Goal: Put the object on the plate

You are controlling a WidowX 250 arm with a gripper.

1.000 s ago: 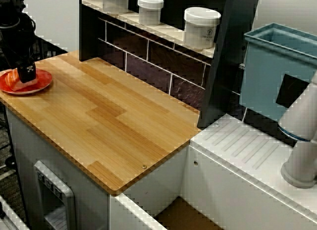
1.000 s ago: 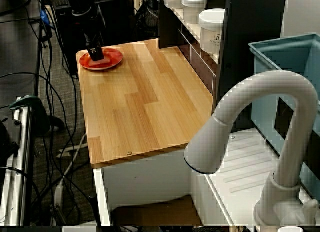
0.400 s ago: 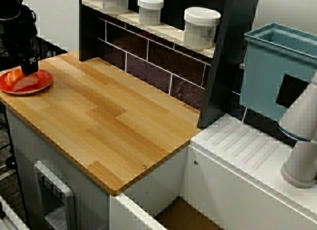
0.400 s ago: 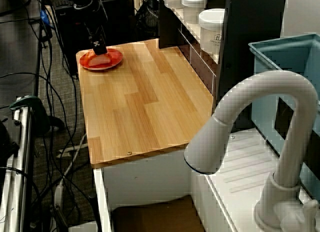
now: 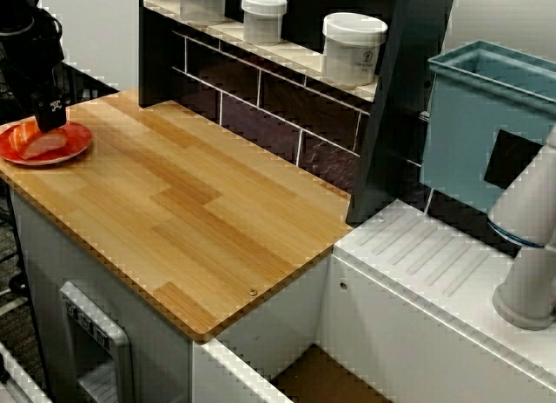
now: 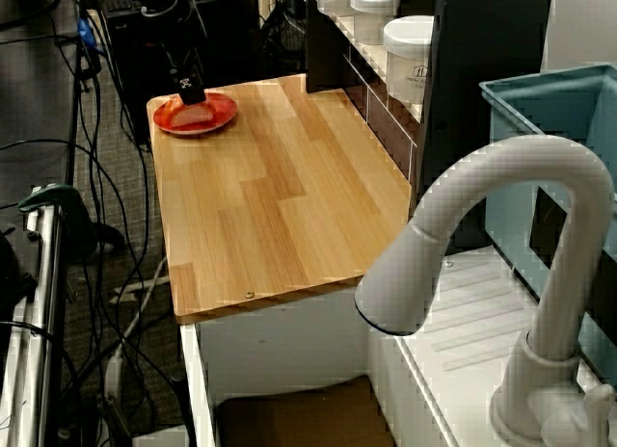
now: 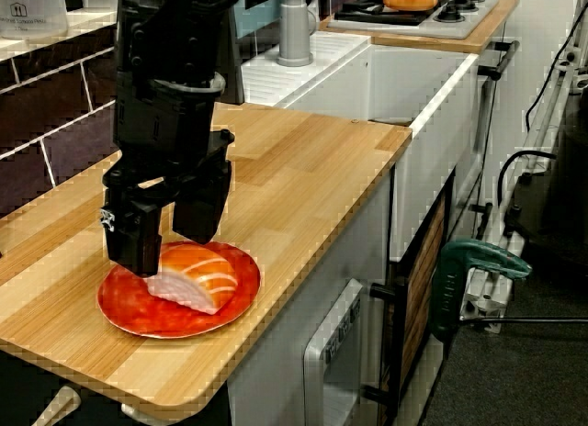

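Observation:
The object [image 7: 197, 277], a salmon nigiri with an orange striped top on white rice, lies on the red plate [image 7: 129, 308] at the far end of the wooden counter. My black gripper [image 7: 170, 247] hangs just above it, open, its two fingers [image 7: 204, 201] spread apart and holding nothing. One fingertip stands close over the object's near end; I cannot tell whether it touches. In the view across the counter the gripper [image 5: 50, 118] sits over the object [image 5: 45, 144] and plate [image 5: 76, 142] at the left edge. The view from behind the faucet shows gripper [image 6: 190, 85], object [image 6: 196, 113] and plate [image 6: 220, 118] at top left.
White lidded jars [image 5: 354, 47] line a shelf above the dark tiled back wall. A blue bin [image 5: 486, 125] and a white faucet [image 6: 482, 235] stand over the sink to the right of the counter [image 5: 191, 203]. Cables cover the floor [image 6: 87, 254] beside the counter.
A second ago the gripper was down on the plate, around the object. It has since risen a little, leaving the object lying on the plate.

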